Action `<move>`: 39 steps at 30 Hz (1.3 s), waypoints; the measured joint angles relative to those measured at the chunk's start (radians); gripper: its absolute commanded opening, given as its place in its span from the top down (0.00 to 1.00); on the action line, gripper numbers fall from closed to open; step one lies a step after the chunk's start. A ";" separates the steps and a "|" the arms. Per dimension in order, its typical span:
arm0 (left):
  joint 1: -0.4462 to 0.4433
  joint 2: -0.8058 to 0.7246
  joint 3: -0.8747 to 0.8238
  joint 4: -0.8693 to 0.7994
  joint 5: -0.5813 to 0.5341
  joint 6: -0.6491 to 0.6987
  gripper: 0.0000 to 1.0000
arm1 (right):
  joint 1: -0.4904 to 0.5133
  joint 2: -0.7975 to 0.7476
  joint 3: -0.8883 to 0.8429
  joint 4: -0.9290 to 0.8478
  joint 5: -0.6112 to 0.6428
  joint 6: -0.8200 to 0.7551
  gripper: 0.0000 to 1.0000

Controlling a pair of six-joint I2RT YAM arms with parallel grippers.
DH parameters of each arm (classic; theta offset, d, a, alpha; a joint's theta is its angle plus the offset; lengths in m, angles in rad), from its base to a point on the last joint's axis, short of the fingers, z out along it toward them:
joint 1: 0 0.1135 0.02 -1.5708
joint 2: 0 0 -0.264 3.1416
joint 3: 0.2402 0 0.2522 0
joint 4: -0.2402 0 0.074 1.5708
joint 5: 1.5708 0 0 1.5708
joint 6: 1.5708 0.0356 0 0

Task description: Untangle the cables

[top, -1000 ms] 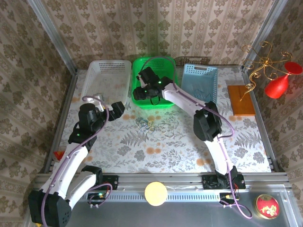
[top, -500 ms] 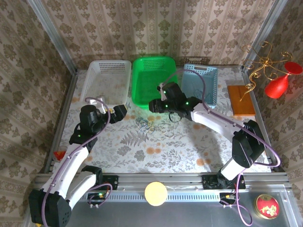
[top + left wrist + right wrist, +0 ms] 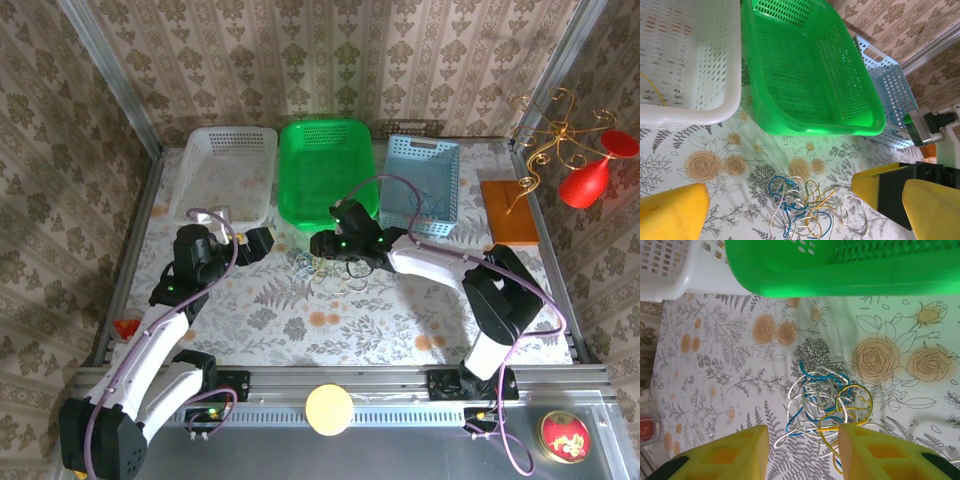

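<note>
Where the flowered table (image 3: 300, 320) lies bare ahead of the two arms, two claws face one tangle from opposite sides. The left claw (image 3: 777, 190) is spread wide and released, with nothing between its two yellow fingers (image 3: 672, 212). The cables (image 3: 800, 207) lie on the table just ahead of its gap, apart from both fingers.

The right claw (image 3: 802, 432) hangs low over the same cables with its two fingers parted and grasping nothing. The near end of the tangle reaches into the gap. A few yellow loops run close to the inner face of one finger; whether they touch it I cannot tell. Most of the cables lie just beyond the fingertips.

It is one loose heap of thin cords in three colours: blue, white and yellow. The loops overlap too much for the cords to be counted.

Beyond the cables, farther from both claws, three baskets stand side by side. The green basket (image 3: 805, 65) is straight ahead of the left claw's gap. The white basket (image 3: 690, 112) is beyond one of its fingers and the blue basket (image 3: 887, 82) beyond the other.
</note>
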 measured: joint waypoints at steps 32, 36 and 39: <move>0.000 0.000 0.000 -0.006 0.000 0.012 0.00 | 0.022 0.106 -0.005 0.024 0.005 0.064 0.60; 0.000 0.000 0.000 -0.006 0.000 0.012 0.00 | 0.022 0.106 0.008 0.025 0.005 0.064 0.61; 0.000 0.000 0.000 -0.006 0.000 0.012 0.00 | 0.021 0.106 0.015 0.024 0.005 0.064 0.61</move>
